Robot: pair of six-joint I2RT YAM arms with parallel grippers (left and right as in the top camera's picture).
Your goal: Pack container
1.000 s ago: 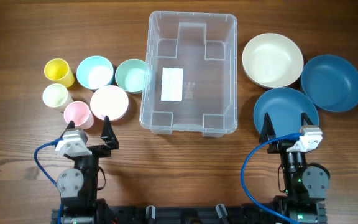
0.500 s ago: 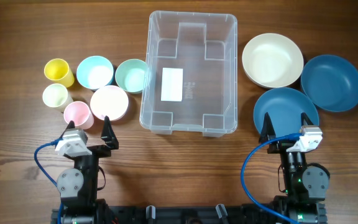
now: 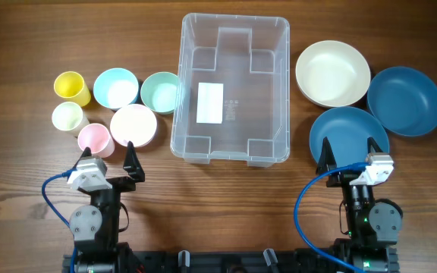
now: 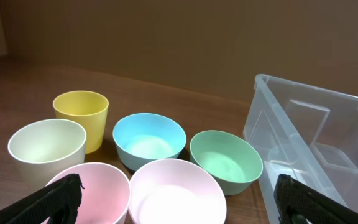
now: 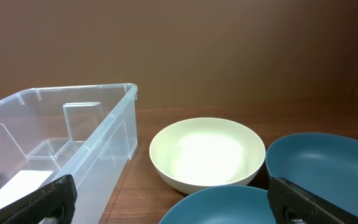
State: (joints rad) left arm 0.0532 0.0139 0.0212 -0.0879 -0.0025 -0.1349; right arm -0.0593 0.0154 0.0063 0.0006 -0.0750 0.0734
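The clear plastic container (image 3: 232, 87) stands at the table's middle with only a white label (image 3: 210, 102) on its floor; it also shows in the left wrist view (image 4: 316, 140) and the right wrist view (image 5: 55, 137). My left gripper (image 3: 111, 155) is open and empty, just in front of the pink cup (image 3: 95, 139) and the pale pink bowl (image 3: 133, 125). My right gripper (image 3: 349, 152) is open and empty over the near edge of a dark blue bowl (image 3: 349, 133).
Left of the container stand a yellow cup (image 3: 72, 86), a cream cup (image 3: 69, 117), a light blue bowl (image 3: 116, 88) and a mint bowl (image 3: 161, 92). Right of it stand a cream bowl (image 3: 332, 73) and a second dark blue bowl (image 3: 405, 100).
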